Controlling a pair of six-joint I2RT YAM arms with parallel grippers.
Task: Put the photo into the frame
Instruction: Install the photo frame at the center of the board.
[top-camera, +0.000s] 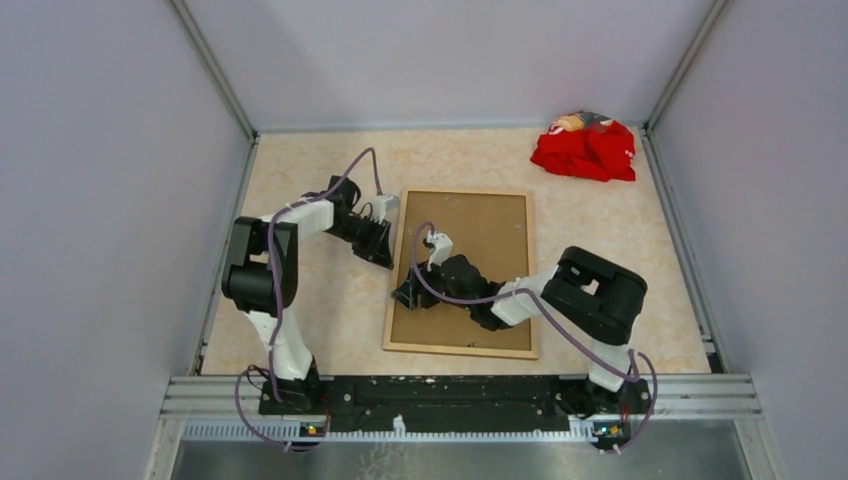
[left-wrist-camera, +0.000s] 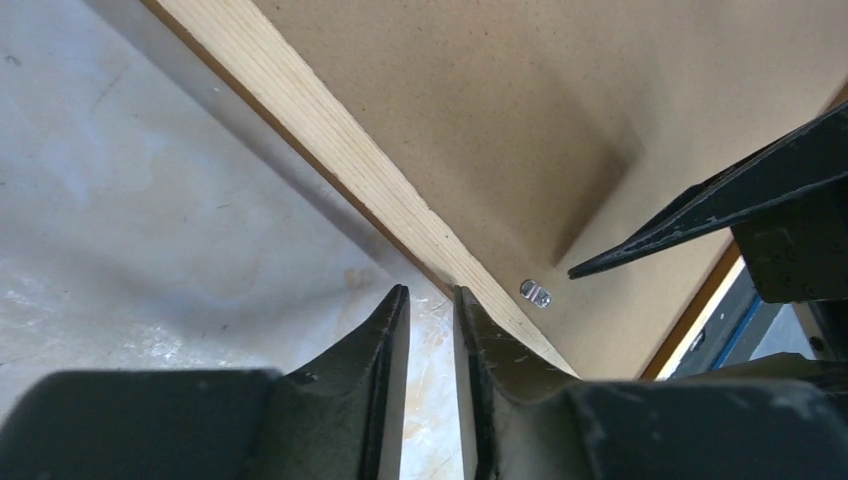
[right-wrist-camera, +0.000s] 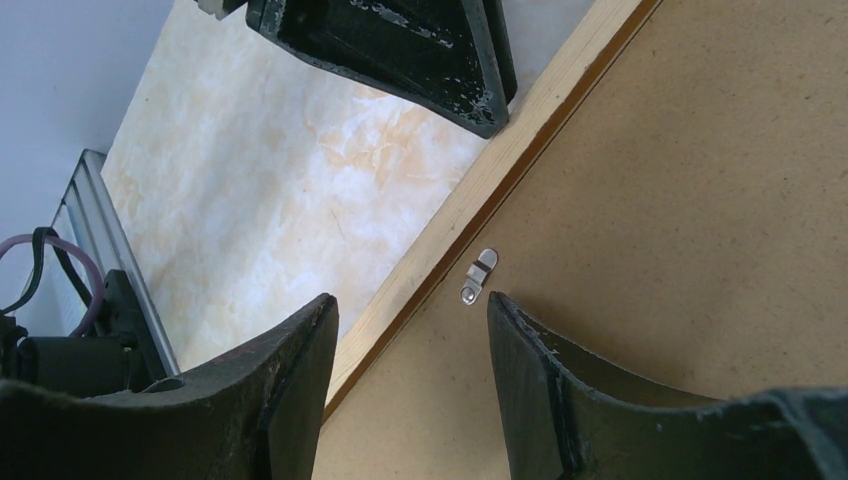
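Note:
The frame (top-camera: 460, 350) lies back up on the table, its paler wood rim showing. A plain brown backing board (top-camera: 490, 240) fills it. The photo is hidden. My left gripper (top-camera: 388, 250) sits just outside the frame's left rail (left-wrist-camera: 330, 140), its jaws a narrow gap apart with only table between them (left-wrist-camera: 430, 295). My right gripper (top-camera: 410, 295) hovers low over the board's left side, open and empty (right-wrist-camera: 410, 305), straddling the inner edge of the rail (right-wrist-camera: 500, 165). A small metal clip (right-wrist-camera: 479, 276) lies on the board by its right fingertip; it also shows in the left wrist view (left-wrist-camera: 536, 293).
A crumpled red cloth (top-camera: 585, 147) lies at the back right. Grey walls close in the table on three sides. A metal rail (top-camera: 460, 385) runs along the near edge by the arm bases.

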